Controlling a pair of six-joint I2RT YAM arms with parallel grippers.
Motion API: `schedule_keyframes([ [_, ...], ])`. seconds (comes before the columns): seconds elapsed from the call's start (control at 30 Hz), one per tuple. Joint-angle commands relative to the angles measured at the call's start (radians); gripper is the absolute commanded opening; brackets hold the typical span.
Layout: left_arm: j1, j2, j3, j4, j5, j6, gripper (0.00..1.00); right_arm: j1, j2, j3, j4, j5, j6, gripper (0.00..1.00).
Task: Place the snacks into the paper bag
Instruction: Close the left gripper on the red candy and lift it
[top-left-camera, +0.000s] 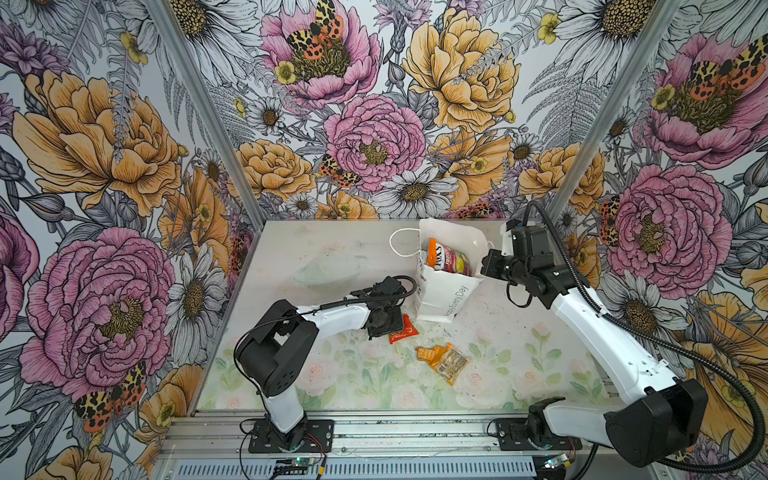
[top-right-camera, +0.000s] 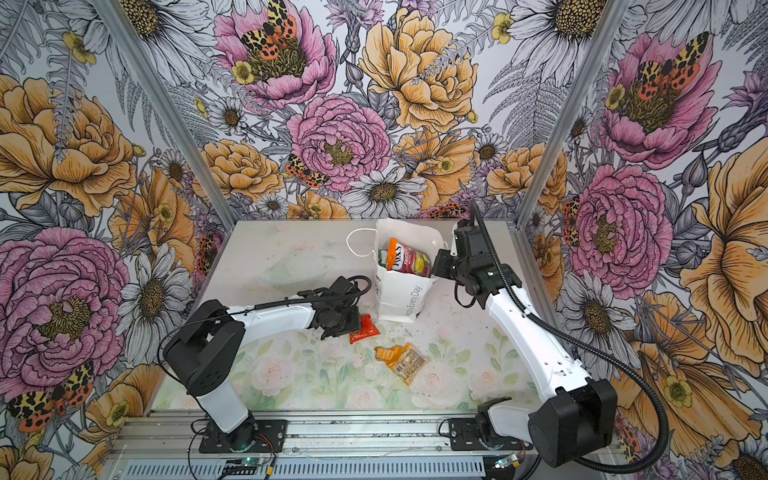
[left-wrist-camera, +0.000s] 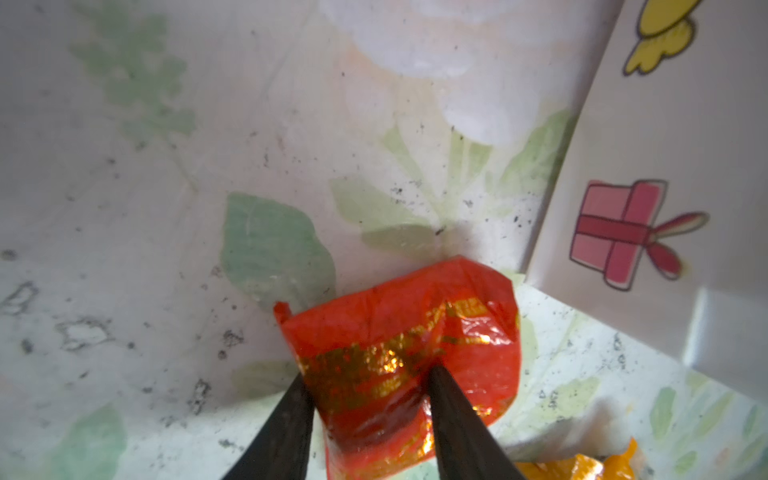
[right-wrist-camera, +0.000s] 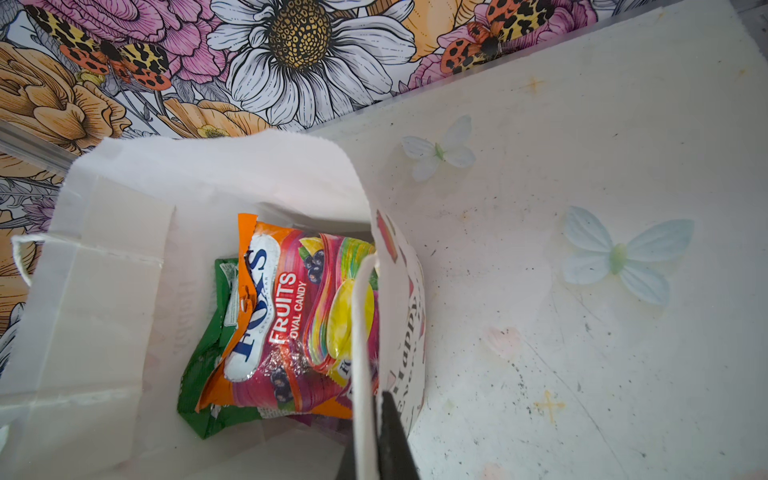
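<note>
**Left side.** Left gripper (left-wrist-camera: 365, 374) is down on the table (top-left-camera: 519, 332). Jaws are about half open and closing, with the red packet (left-wrist-camera: 399, 328) between them but not yet pinched. Both fingers (left-wrist-camera: 286, 415) touch the foil, which is creased there. The jaws sit toward one end, and most of the packet lies beyond the tips.

**Right side.** Right gripper (right-wrist-camera: 372, 419) has its jaws closed on one wall of the bag (top-left-camera: 440, 295) at the rim, with a cord handle caught in the same pinch. This holds the mouth open.

**Positions.** The bag's base is just beside the left jaws, past the red packet. Inside it, below the right jaws, the FOX'S packet (right-wrist-camera: 266, 316) lies over a green packet (right-wrist-camera: 199, 374) and rises near the rim. One packet, part orange and part clear, lies on the table, near the left jaws but apart from them.

**Risks (judgement):**
- The foil is slick and the jaws are closing off-centre, so it may slide out on the lift or swing and droop.
- A drooping end could catch the bag's near rim and fold it inward, or knock the packet loose outside.
- The bag is held by one wall only. A bump from the left wrist could tip it or pull the paper out of the right jaws.
- The FOX'S packet fills much of the mouth, so a high release could leave the red packet perched on top or let it bounce out.
- The free cord handle beside the mouth could snag a finger.
</note>
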Motion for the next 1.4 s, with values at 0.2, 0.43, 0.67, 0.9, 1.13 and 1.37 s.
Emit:
schedule_keyframes([
  [0.2, -0.008, -0.012, 0.01, -0.047, -0.068, 0.054, 0.27, -0.003, -0.019, -0.018, -0.009, -0.002, 0.0, 0.0],
  [0.43, -0.011, -0.04, -0.002, -0.065, -0.089, 0.072, 0.16, -0.004, -0.016, -0.018, -0.01, -0.005, -0.003, 0.0],
  [0.67, -0.002, -0.128, -0.059, -0.053, -0.12, 0.086, 0.15, -0.003, -0.008, -0.016, -0.009, -0.002, -0.002, 0.0],
  [0.9, 0.062, -0.27, -0.181, -0.016, -0.125, 0.07, 0.15, -0.005, -0.011, -0.018, -0.009, 0.001, -0.003, 0.0],
  [1.13, 0.166, -0.409, -0.286, 0.029, -0.082, 0.046, 0.15, -0.004, -0.01, -0.021, -0.009, -0.003, -0.004, 0.0],
  [1.37, 0.26, -0.518, -0.334, 0.045, -0.083, 0.014, 0.15, -0.006, -0.009, -0.019, -0.008, -0.007, -0.005, 0.0],
])
